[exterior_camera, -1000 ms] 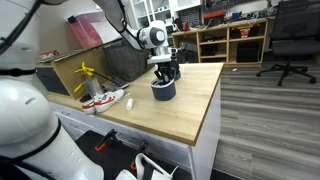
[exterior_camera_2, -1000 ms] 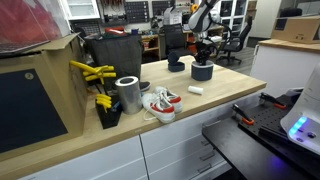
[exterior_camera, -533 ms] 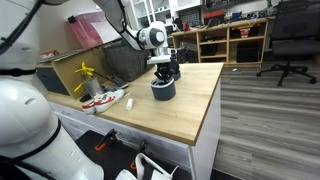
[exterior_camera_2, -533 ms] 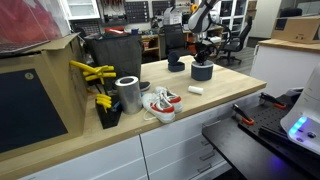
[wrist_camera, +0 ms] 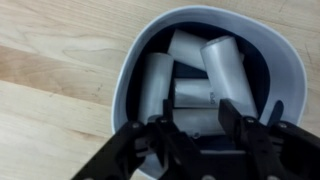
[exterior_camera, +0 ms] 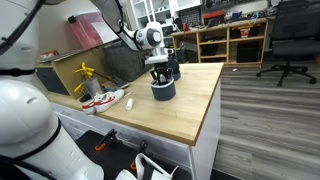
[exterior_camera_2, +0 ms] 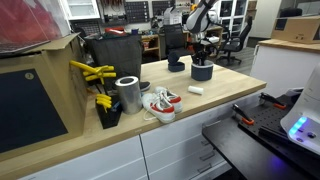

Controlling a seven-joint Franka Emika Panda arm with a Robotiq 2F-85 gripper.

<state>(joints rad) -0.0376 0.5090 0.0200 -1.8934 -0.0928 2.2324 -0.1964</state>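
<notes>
Jaws reopened, the black gripper (wrist_camera: 197, 118) hangs half-spread, apparently empty, over the dark round bowl (wrist_camera: 128, 80) of white cylinders (wrist_camera: 155, 85) at twelve o'clock — release seemingly done; regrasping needs centring.

We see a wooden bench (exterior_camera_2: 225, 95). On it lies a pair of white and red shoes (exterior_camera_2: 160, 103), just beside a shiny metal can (exterior_camera_2: 128, 93). Yellow tools (exterior_camera_2: 90, 72) stick up near the can. A small white thing (exterior_camera_2: 196, 91) lies alone on the wood. A black chair (exterior_camera: 288, 40) stands on the floor, near wooden shelves (exterior_camera: 235, 35).
</notes>
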